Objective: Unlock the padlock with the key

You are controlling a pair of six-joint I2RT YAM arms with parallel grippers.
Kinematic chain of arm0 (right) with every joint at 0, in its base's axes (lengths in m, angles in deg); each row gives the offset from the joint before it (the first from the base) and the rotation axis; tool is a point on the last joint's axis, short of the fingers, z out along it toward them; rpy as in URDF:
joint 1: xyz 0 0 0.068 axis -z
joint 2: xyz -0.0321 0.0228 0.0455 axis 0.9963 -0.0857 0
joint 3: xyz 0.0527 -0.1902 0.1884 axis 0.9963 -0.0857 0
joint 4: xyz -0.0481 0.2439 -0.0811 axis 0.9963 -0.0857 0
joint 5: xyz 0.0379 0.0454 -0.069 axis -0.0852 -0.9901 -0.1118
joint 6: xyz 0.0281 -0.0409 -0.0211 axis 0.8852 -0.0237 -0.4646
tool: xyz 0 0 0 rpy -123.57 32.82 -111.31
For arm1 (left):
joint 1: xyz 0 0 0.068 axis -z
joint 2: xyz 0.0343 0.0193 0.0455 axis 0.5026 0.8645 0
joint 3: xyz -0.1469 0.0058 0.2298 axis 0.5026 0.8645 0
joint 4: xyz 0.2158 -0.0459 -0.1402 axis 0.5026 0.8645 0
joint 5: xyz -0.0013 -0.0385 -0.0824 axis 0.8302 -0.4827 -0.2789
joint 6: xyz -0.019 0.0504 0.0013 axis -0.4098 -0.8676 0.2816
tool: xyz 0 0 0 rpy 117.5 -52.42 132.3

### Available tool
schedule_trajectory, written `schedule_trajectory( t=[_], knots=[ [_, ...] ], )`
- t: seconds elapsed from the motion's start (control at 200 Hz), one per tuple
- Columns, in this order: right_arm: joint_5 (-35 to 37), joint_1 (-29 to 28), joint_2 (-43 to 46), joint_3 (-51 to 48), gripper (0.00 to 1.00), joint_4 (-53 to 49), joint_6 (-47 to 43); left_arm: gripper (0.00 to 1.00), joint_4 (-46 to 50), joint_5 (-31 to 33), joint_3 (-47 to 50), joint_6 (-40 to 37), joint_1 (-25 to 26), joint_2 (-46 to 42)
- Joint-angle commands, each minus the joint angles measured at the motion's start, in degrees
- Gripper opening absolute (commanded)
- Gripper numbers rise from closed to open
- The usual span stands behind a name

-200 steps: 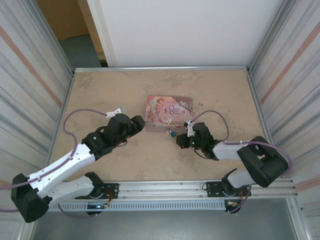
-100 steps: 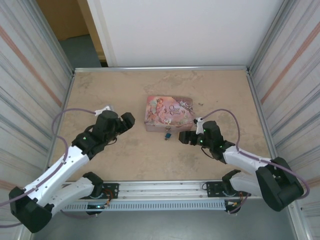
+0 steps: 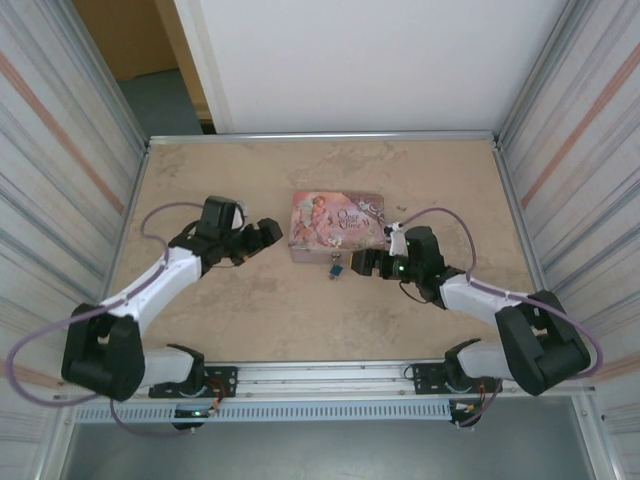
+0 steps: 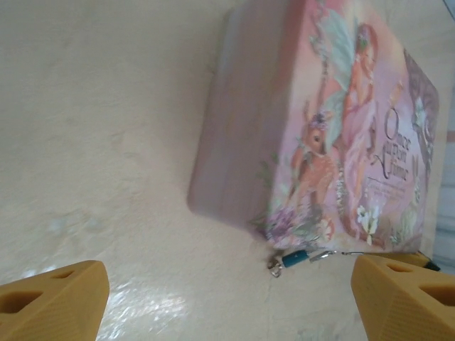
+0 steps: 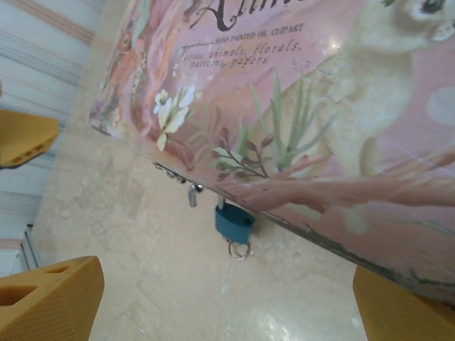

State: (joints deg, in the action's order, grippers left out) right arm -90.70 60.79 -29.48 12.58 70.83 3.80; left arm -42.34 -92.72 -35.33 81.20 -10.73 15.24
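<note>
Top view: the padlock lies on the table at the near edge of the pink tin, its detail too small to read, with the left fingers and right fingers on either side. Left wrist view: left fingers wide, empty, partly cut off by the frame. Right wrist view: right fingers wide, empty; a small ring touches the padlock, whose shackle is hard to make out.

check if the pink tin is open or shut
Shut: the pink tin lies flat with no gap along its seam, and the padlock hangs at its front edge.
</note>
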Motion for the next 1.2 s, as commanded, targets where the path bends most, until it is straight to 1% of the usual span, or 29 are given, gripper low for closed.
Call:
schedule_trajectory(
  t=[0.0,0.125,0.261,0.336,0.456,0.546,0.686,0.832,0.987,1.192],
  knots=[
    [-1.72,1.06,-2.63,2.75,0.89,3.0,-0.62,0.89,-1.53,-6.23,-5.85,-5.76,-0.72,4.97],
    [-1.94,1.27,-5.45,4.22,0.89,4.05,-1.07,0.89,-3.68,-9.45,-9.69,-6.32,-1.0,12.03],
    [-1.39,2.08,-7.36,5.08,0.9,4.17,-2.67,0.87,-3.51,-12.66,-13.63,-6.43,-0.99,18.94],
    [-2.16,2.92,-8.41,5.85,0.9,4.96,-3.48,0.84,-3.25,-13.35,-14.64,-6.32,-0.85,21.06],
    [-3.79,4.21,-10.36,8.17,0.9,5.32,-5.8,0.81,-1.61,-11.96,-14.73,-6.58,-0.71,22.9],
    [-4.48,4.95,-12.01,9.48,0.9,6.51,-7.3,0.78,-0.73,-11.08,-14.21,-6.56,-0.37,23.36],
    [-5.42,5.58,-15.04,11.43,0.91,8.2,-10.02,0.77,-0.41,-10.03,-12.53,-6.52,0.32,23.65],
    [-5.5,6.16,-16.48,11.8,0.91,11.22,-10.42,0.76,-0.67,-9.21,-10.79,-5.93,0.94,22.86],
    [-4.64,6.12,-13.85,9.59,0.91,11.26,-10.39,0.77,-0.76,-9.02,-10.05,-5.84,1.35,19.94],
    [-3.03,6.02,-6.86,2.22,0.9,11.09,-8.95,0.78,-0.1,-9.77,-10.26,-5.41,1.48,13.68]
  ],
)
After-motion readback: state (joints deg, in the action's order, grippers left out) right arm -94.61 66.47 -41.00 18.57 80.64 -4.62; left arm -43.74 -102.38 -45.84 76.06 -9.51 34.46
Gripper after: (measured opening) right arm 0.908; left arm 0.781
